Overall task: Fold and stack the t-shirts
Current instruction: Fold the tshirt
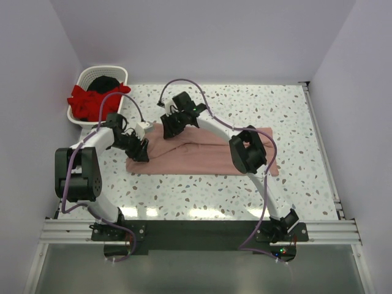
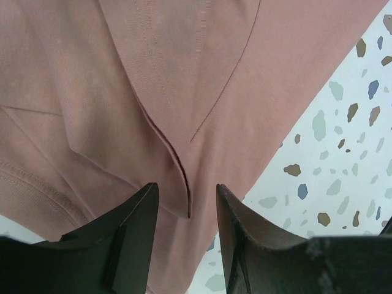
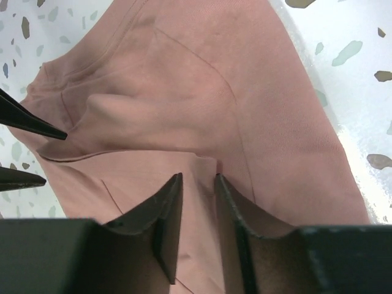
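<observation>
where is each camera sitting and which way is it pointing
top external: above and behind the arm bases, looking down at the table, both arms, the pink t-shirt and the basket at far left.
left wrist: on the left arm, looking down past the left gripper at pink cloth and speckled tabletop.
right wrist: on the right arm, looking down past the right gripper at the shirt; the left gripper's fingertips poke in at its left edge.
shared: all three show the pink t-shirt.

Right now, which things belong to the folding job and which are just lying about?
Job: pink t-shirt, red t-shirt, black t-shirt, left tool, right tool.
Lying about: white basket holding the red and black shirts, speckled table.
</observation>
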Robot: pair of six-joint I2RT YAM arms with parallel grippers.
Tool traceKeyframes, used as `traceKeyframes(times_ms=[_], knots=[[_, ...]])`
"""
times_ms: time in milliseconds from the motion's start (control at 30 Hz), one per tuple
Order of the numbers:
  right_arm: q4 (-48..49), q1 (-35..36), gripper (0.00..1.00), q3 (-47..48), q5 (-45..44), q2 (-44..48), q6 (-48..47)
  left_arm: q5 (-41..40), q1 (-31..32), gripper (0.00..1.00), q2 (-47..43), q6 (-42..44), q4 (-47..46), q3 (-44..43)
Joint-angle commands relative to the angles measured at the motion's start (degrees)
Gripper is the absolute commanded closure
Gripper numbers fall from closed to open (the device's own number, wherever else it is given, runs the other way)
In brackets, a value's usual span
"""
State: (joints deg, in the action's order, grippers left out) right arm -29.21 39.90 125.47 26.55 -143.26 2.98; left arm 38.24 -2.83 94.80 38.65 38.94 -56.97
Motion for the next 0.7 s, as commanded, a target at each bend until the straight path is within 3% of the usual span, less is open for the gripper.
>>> traceKeyframes(times_ms=[0,233,433,667], knots=[[-0.49,0.09,0.73,2.59,0.61,-0.26,-0.87,0.17,-0.07,0.54,-0.41,1.77,-0.97,0.28],[-2.43,0.09,1.00,2.32,1.40,1.05,-2.46,-0.18,-0.07,0.71,-0.23,2.04,-0.62,-0.25],[-1.82,0.18,1.00,-0.22,2.63,3.69,-2.72,-0.71,-0.07,0.90,-0.23,1.69,-0.62,-0.86],[-1.29,0.18,1.00,-3.21,2.99,7.46,-2.72,-0.10,-0.07,1.00,-2.07,2.04,0.43,-1.12]])
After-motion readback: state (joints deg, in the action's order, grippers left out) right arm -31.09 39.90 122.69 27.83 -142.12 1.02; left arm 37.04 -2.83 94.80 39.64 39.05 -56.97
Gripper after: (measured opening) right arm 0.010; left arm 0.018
